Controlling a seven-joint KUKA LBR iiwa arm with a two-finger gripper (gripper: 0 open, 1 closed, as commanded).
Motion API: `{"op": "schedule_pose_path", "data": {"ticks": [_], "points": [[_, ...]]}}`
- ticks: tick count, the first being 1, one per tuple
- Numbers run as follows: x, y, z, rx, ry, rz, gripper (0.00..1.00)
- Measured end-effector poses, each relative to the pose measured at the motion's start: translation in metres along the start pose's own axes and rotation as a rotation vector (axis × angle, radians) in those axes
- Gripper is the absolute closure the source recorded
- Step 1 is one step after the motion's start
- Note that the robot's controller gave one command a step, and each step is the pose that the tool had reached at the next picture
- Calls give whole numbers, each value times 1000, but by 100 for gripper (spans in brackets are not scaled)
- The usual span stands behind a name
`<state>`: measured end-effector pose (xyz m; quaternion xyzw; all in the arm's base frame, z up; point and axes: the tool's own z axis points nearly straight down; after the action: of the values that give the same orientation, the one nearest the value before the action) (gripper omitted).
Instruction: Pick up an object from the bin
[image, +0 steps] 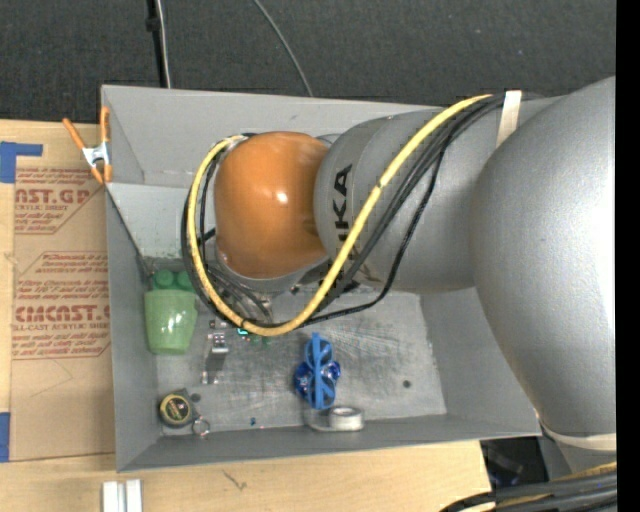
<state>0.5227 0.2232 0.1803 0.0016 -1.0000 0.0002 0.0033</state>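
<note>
Since the task names no thing, the likeliest candidate is whatever lies nearest the gripper (238, 312), and that is a pale green translucent bottle (168, 316) lying against the left wall of the bin (130, 400), about halfway along it. Its long axis runs along that wall, cap end toward the far side. The gripper sits just to the right of the green bottle, tucked under the orange cover (265, 200) of the wrist. Whether it is open or closed cannot be told, and nothing can be seen in its hold.

Just beside it, toward the near edge, a small grey metal piece (212, 355) lies on the bin floor; I cannot tell whether it is a loose thing or part of the robot. Further out, a blue plastic toy (316, 372) lies to the right near the middle of the floor. A silver ring of tape (336, 419) touches the near wall below the toy, and a small round dark disc (175, 408) sits in the near left corner.

Judging from this, a grasp on the bottle would need a short shift leftward, closing across its narrow width.
</note>
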Motion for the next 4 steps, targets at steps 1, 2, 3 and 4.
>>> {"op": "schedule_pose_path", "data": {"ticks": [1, 2, 3, 4], "points": [[-25, 8, 50, 2, -19, -195, 0], [-43, 24, 38, -1, -13, -518, 0], [-71, 19, 50, -9, -18, -880, 0], [-71, 20, 108, 3, -11, -1190, 0]]}}
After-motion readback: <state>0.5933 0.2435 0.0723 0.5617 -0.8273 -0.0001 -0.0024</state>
